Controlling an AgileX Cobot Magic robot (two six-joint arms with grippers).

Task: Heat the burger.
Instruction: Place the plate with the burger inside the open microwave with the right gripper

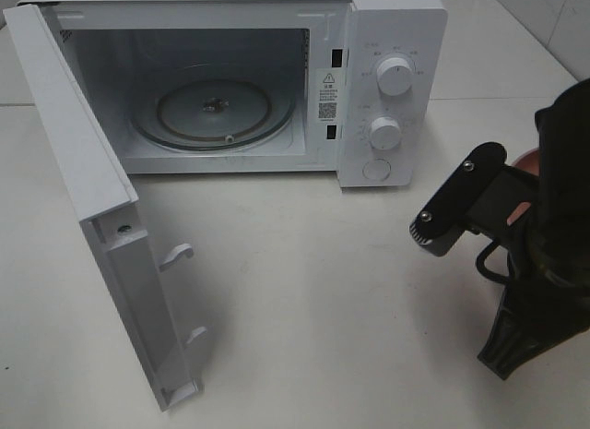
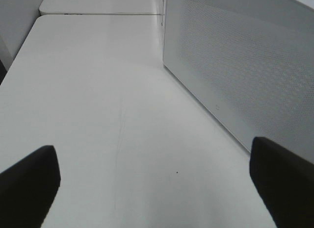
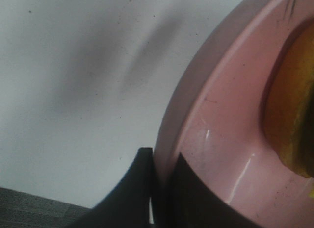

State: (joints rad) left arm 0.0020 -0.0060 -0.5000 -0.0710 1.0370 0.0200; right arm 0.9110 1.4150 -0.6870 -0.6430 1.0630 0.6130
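The burger [image 3: 292, 110] shows only as a golden-brown bun edge lying on a pink plate [image 3: 221, 139] in the right wrist view. My right gripper [image 3: 159, 162] is shut on the rim of that plate, one finger over it and one under. In the exterior high view the right arm [image 1: 544, 235] covers the plate [image 1: 527, 158], leaving only pink slivers, and hides the burger. My left gripper [image 2: 157, 189] stands open above bare table with nothing between its fingers; it is outside the exterior high view.
The white microwave [image 1: 392, 41] stands at the back with its door [image 1: 101, 217] swung wide toward the front left. Its glass turntable [image 1: 212, 111] is bare. A white dotted microwave panel [image 2: 235, 66] rises close beside the left gripper.
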